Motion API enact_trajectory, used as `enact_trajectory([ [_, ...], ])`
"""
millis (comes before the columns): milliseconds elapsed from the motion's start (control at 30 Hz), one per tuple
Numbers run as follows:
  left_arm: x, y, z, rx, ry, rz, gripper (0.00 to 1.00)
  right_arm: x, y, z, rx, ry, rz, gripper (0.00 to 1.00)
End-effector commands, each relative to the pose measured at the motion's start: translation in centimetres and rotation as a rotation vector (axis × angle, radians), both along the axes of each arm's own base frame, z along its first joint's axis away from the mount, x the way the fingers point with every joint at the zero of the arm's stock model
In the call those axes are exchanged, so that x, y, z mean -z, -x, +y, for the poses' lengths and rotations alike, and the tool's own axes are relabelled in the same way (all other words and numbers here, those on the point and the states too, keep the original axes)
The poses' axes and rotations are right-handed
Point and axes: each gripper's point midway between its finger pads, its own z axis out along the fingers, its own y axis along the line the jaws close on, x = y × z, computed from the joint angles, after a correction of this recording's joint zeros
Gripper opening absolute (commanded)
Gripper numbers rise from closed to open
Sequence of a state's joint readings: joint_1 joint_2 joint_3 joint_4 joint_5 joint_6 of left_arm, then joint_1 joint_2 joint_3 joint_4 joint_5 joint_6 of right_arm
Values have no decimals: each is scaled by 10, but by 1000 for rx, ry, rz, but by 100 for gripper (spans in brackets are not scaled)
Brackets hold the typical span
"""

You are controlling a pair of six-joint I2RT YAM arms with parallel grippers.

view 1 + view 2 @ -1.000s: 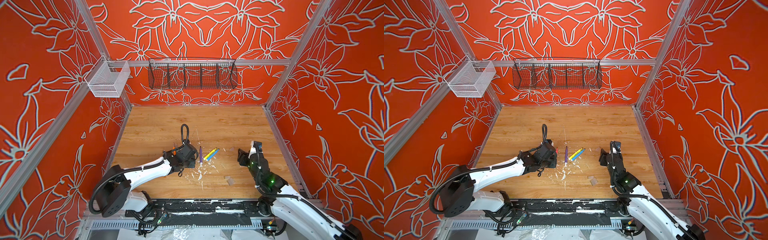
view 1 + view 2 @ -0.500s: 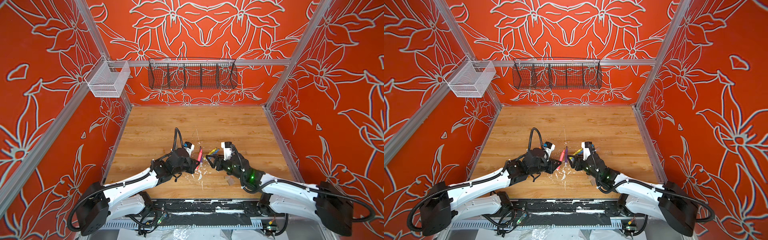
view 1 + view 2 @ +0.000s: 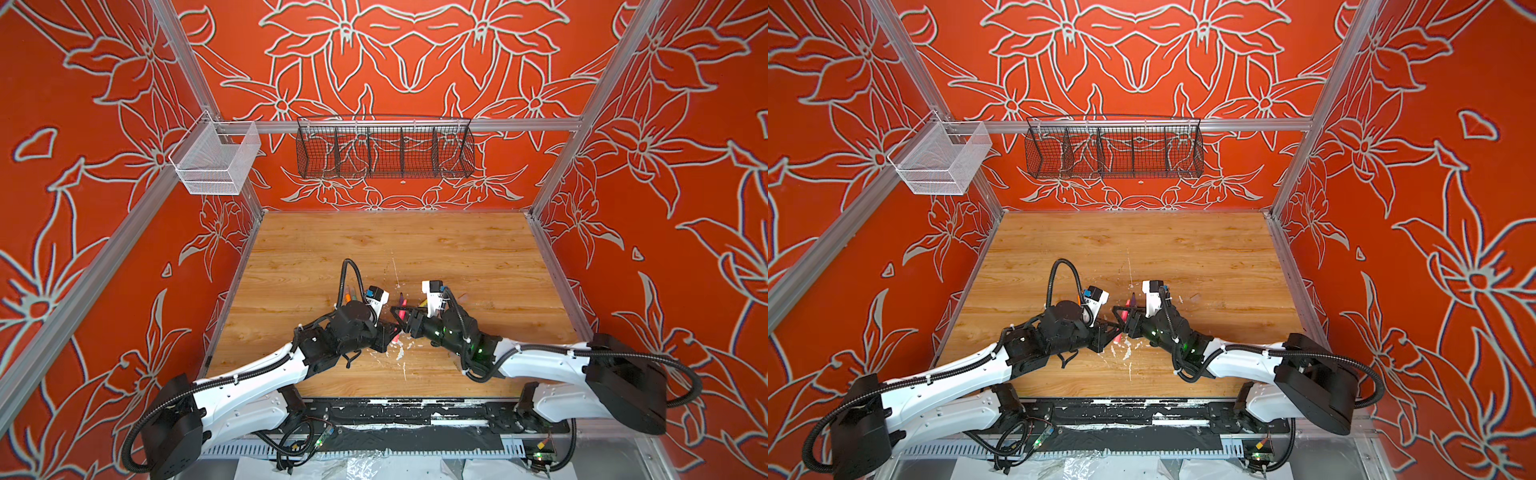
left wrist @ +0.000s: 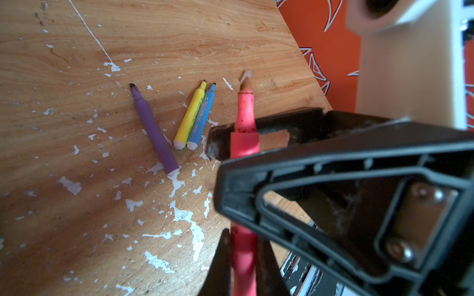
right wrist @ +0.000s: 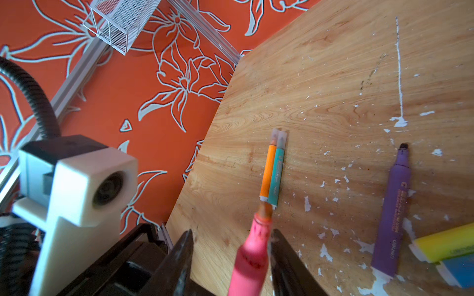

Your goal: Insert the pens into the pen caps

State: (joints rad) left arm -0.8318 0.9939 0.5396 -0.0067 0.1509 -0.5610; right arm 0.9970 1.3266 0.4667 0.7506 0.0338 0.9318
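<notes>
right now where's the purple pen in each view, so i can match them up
In a top view: the purple pen is mid table, and only a short piece shows.
In a top view: the purple pen is again mid table, a short piece.
Left wrist: the purple pen lies whole and uncapped beside the yellow pen.
Right wrist: the purple pen lies whole, near the yellow pen.
Shared landmark: the white paint streak ends just beyond its tip.

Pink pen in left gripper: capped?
Uncapped. The pink pen shows a bare brownish nib in both wrist views; no cap on it.
</notes>
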Motion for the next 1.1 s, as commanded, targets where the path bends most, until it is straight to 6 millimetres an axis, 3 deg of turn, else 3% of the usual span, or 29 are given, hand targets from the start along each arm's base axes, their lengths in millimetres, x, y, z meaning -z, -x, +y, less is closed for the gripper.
enact_trajectory([
  [0,-13,2,0,12,29,-46,0,-22,-6,4,37,-74,-20,46],
  [333,-13,3,1,10,30,-51,0,-21,-5,6,46,-53,-22,11],
  [400,-12,2,2,3,27,-50,10,-21,-4,7,46,-51,-23,8],
  [633,-11,-2,4,-17,24,-63,26,-24,2,12,36,-55,-29,4],
  [1067,-14,-9,-1,-25,39,-83,28,-31,12,18,31,-104,-35,2],
])
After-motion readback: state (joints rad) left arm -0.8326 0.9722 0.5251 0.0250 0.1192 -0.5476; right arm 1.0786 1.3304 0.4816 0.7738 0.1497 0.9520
